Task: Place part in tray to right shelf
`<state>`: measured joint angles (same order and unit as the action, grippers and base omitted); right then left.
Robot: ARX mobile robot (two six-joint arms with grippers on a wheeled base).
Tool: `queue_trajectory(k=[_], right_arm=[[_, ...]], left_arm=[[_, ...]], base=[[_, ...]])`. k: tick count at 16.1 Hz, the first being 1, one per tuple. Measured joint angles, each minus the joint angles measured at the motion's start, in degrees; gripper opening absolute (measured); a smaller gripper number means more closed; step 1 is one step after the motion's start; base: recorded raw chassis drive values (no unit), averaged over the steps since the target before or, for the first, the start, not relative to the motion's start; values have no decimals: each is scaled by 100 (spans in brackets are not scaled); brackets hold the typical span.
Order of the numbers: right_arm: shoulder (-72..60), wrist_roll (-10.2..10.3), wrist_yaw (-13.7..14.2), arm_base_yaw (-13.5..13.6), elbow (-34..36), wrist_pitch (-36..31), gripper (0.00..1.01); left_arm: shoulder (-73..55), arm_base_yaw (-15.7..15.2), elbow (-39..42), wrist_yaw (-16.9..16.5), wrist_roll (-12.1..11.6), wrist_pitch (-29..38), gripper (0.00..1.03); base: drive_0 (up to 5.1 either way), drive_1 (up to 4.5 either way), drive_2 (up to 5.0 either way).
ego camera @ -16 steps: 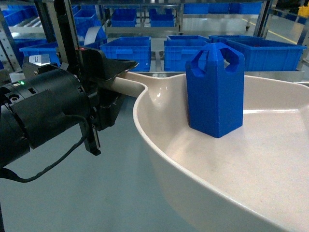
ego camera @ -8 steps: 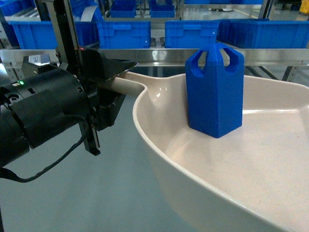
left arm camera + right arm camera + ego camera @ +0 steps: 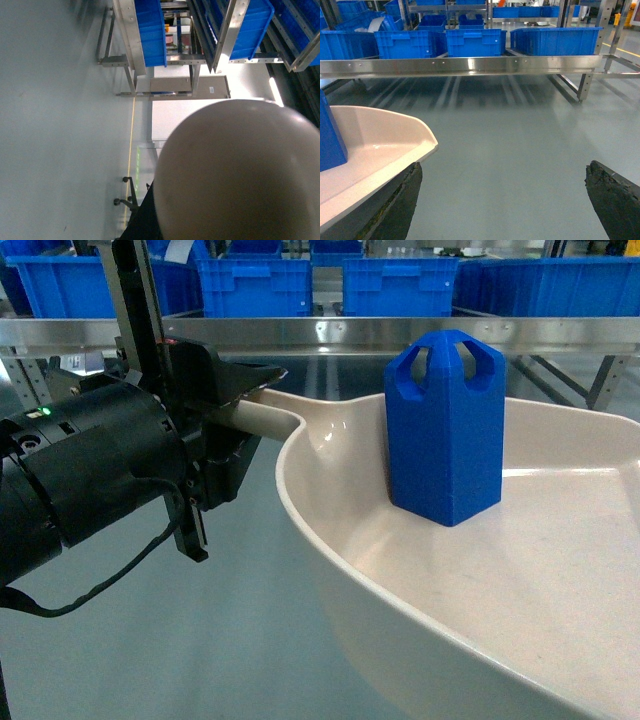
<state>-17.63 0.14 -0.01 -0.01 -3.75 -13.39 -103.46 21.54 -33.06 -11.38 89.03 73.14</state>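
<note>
The blue part [image 3: 445,430] stands upright inside the cream tray [image 3: 560,580], close to where the bowl meets the handle. My left gripper [image 3: 240,405] is shut on the tray's handle [image 3: 268,416] and holds the tray above the floor. The tray's rounded back [image 3: 240,170] covers the lower right of the left wrist view and hides that gripper's jaws. In the right wrist view my right gripper [image 3: 503,170] is open with only floor between its dark fingers [image 3: 615,200]; the tray's lip [image 3: 395,142] and an edge of the part [image 3: 329,135] lie at its left. The shelf's steel front rail [image 3: 400,332] crosses behind.
Blue ribbed crates [image 3: 260,285] sit on the rack behind the rail [image 3: 470,65]. Steel rack legs [image 3: 585,85] stand at the right. Grey floor [image 3: 520,135] stretches between me and the rack. More racks with blue crates [image 3: 150,30] show in the left wrist view.
The steel rail and crates have risen in the head view and the rail has come to sit behind the part's top. Tray, part and left gripper keep the same places in the frame.
</note>
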Motion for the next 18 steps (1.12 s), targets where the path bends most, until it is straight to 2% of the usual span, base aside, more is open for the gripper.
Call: queue_trajectory(k=[5,18], right_arm=[[0,0,0,0,0,-2,98],[7,0,0,0,-2,-20,98]], left_arm=[[0,0,0,0,2,11,14],[0,0,0,-2,4,31,14]], base=[[0,0,0],[-3,414,-420]])
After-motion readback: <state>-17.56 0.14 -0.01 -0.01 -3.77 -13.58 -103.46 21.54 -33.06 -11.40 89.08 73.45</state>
